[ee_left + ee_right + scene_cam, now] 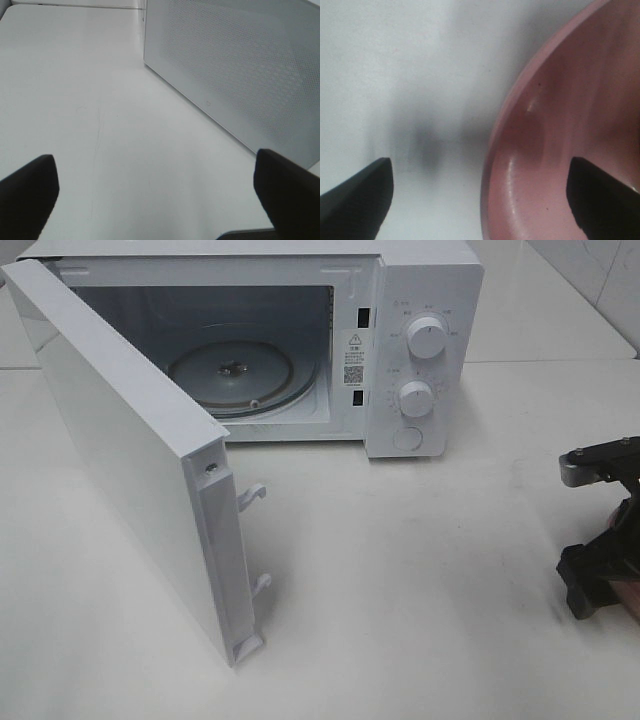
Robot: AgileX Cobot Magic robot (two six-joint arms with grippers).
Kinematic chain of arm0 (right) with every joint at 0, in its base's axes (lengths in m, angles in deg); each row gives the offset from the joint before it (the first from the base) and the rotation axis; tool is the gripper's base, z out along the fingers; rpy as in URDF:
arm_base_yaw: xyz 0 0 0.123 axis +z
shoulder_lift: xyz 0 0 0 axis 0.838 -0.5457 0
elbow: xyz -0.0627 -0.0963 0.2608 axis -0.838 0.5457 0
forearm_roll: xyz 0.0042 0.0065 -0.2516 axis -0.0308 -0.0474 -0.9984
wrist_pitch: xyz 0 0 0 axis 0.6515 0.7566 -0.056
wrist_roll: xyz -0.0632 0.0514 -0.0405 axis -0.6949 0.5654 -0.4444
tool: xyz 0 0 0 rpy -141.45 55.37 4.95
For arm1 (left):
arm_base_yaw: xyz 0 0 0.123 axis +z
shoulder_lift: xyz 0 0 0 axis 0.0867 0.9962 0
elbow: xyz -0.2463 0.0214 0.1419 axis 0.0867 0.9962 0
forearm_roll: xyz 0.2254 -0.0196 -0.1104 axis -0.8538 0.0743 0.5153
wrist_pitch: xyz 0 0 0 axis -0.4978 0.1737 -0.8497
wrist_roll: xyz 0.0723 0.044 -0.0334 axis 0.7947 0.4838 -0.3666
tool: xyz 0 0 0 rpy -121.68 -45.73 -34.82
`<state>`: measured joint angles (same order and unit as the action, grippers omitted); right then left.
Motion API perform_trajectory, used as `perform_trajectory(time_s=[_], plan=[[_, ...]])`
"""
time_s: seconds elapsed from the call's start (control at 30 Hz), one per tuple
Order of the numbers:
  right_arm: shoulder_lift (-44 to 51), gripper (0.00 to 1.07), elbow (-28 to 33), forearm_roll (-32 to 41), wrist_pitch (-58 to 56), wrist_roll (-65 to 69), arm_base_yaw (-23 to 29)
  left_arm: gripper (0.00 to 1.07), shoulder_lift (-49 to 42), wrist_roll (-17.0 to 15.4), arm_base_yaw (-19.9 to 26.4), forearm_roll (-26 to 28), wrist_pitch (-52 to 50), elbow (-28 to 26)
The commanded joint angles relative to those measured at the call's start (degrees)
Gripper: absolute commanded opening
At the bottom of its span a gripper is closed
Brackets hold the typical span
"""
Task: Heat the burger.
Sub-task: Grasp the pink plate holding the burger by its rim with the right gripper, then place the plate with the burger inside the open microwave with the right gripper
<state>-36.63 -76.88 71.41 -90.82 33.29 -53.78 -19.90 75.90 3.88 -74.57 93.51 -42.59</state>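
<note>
White boxy microwave oven [425, 300] stands at the back of the pale table [420, 600] with its white door [120, 440] swung wide, and the round glass turntable [240, 375] inside is bare, so the oven looks ready to be loaded. The burger shows in none of the views. I cannot tell where it lies, though it may sit on a part of the round pink plate [560, 100] that is out of frame. The right gripper [480, 200] hangs low on the right side of the table, its dark fingers spread wide, one over the table, the other over the plate's hollow, with the rim between them and nothing gripped. The left gripper [160, 200] is spread wide too and empty, near the door's perforated outer face. By my reading the step in hand is taking the plate by its rim. Next the jaws must close squarely on that rim, then lift level — a tilt could slide off whatever rides on it — and carry it to the turntable
</note>
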Motion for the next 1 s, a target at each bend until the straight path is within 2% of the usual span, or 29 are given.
perform_trajectory(time_s=[0.03, 0.1, 0.2, 0.23, 0.3, 0.33, 0.4, 0.47, 0.57, 0.63, 0.73, 0.77, 1.0], plan=[[-0.86, 0.85, 0.0, -0.63, 1.03, 0.0, -0.29, 0.98, -0.17, -0.06, 0.11, 0.57, -0.46, 0.11], [-1.49, 0.78, 0.0, -0.63, 1.26, 0.0, -0.29, 0.98, -0.17, -0.06, 0.11, 0.57, -0.46, 0.11], [-1.49, 0.75, 0.0, -0.63, 1.2, 0.0, -0.29, 0.98, -0.17, -0.06, 0.11, 0.57, -0.46, 0.11], [-1.49, 0.68, 0.0, -0.63, 1.15, 0.0, -0.29, 0.98, -0.17, -0.06, 0.11, 0.57, -0.46, 0.11], [-1.49, 0.64, 0.0, -0.63, 1.15, 0.0, -0.29, 0.98, -0.17, -0.06, 0.11, 0.57, -0.46, 0.11], [-1.49, 0.55, 0.0, -0.63, 1.15, 0.0, -0.29, 0.98, -0.17, -0.06, 0.11, 0.57, -0.46, 0.11], [-1.55, 0.51, 0.0, -0.63, 1.15, 0.0, -0.29, 0.98, -0.17, -0.06, 0.11, 0.57, -0.46, 0.11], [-2.41, 0.29, 0.0, -0.74, 1.09, 0.0, -0.29, 0.98, -0.17, -0.06, 0.11, 0.57, -0.46, 0.11], [-2.69, 0.25, 0.0, -0.74, 0.92, 0.0, -0.29, 0.98, -0.17, -0.06, 0.11, 0.57, -0.46, 0.11], [-4.24, 0.09, 0.0, -0.74, 0.92, 0.23, -0.29, 0.98, -0.17, -0.06, 0.11, 0.57, -0.46, 0.11], [-4.35, 0.06, 0.0, -0.74, 0.92, 0.63, -0.29, 0.98, -0.17, -0.06, 0.11, 0.57, -0.46, 0.11], [-4.35, 0.0, 0.0, -0.74, 0.8, 1.72, -0.29, 0.98, -0.17, -0.06, 0.11, 0.57, -0.46, 0.11], [-4.35, 0.0, -0.74, -0.74, -1.32, 2.58, -0.11, 0.98, -0.17, -0.06, 0.11, 0.57, -0.46, 0.11]])
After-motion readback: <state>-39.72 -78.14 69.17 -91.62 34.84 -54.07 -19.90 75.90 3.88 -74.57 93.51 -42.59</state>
